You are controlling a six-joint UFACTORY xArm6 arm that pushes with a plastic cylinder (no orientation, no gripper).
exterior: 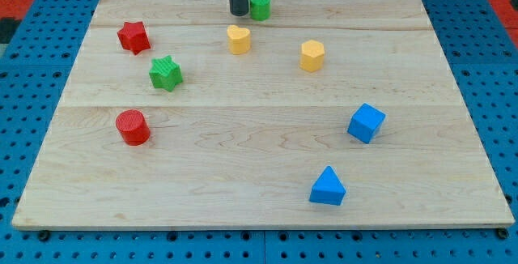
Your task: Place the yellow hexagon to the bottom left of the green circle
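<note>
A light wooden desk [259, 163] fills the frame, resting on a blue pegboard [24, 70]. A straight dark rod comes down from the top edge of the frame, just left of centre. This arm carries no pincer, so nothing is grasped or released; the rod ends in my tip [239, 14], which sits at the upper edge of the desk. My tip stands just beside the green circle [260, 6], on that block's left, and looks to be touching it or nearly so.

The yellow hexagon [312, 55] lies in the upper centre-right of the frame, below and to the right of the green circle and apart from it. A yellow heart [238, 39] sits just below my tip, without touching it.

In the upper left of the frame lies a red star [133, 37], with a green star [166, 74] below and to its right. A red cylinder [132, 127] stands in the middle left. On the right side sits a blue cube [366, 123], and a blue triangle [328, 187] lies toward the lower right.
</note>
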